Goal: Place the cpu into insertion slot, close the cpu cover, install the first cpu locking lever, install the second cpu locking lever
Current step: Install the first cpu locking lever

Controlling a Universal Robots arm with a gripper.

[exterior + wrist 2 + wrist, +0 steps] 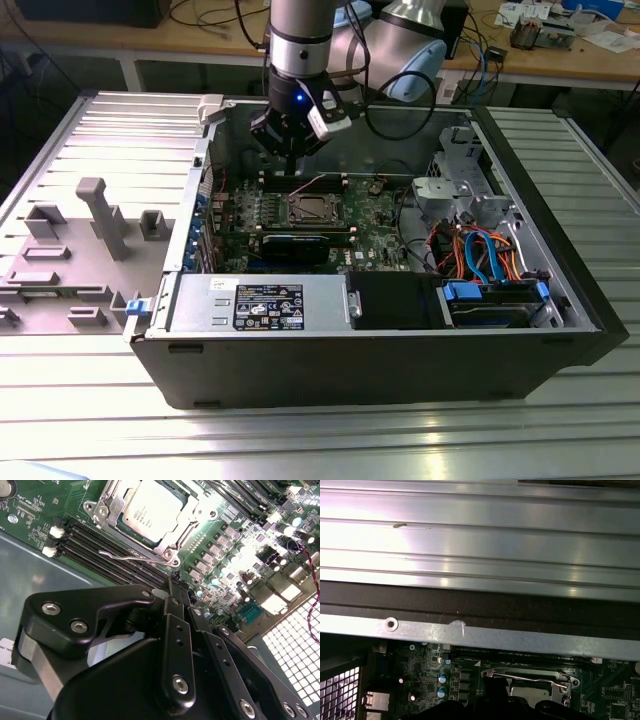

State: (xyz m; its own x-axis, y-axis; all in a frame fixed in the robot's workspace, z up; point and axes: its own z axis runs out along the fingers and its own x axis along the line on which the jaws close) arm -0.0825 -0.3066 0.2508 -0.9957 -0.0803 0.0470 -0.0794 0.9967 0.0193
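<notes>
- Pincer [172, 580] hangs inside the open case [400, 370], just above the board [40, 510] beside the socket [308, 209]; in the second wrist view its two black fingers [176, 645] lie pressed together with nothing between them, so it is closed and empty
- Cpu [152, 515] sits flat in the socket, its silver-grey top showing in the second wrist view
- Cover [112, 507] lies down over the cpu as a silvery frame around its edges
- Lever [135, 558], a thin wire along the socket's side nearest the pincer, sticks up at a slant over the memory slots; it is not hooked
- In the first wrist view a wire lever [530, 677] runs across the socket's edge, with the case wall [480, 635] beyond it
- Memory slots [100, 545] run long and black next to the socket
- Case lies on its side on a ribbed metal surface [320, 440], with grey fixtures [100, 215] at the exterior view's left
</notes>
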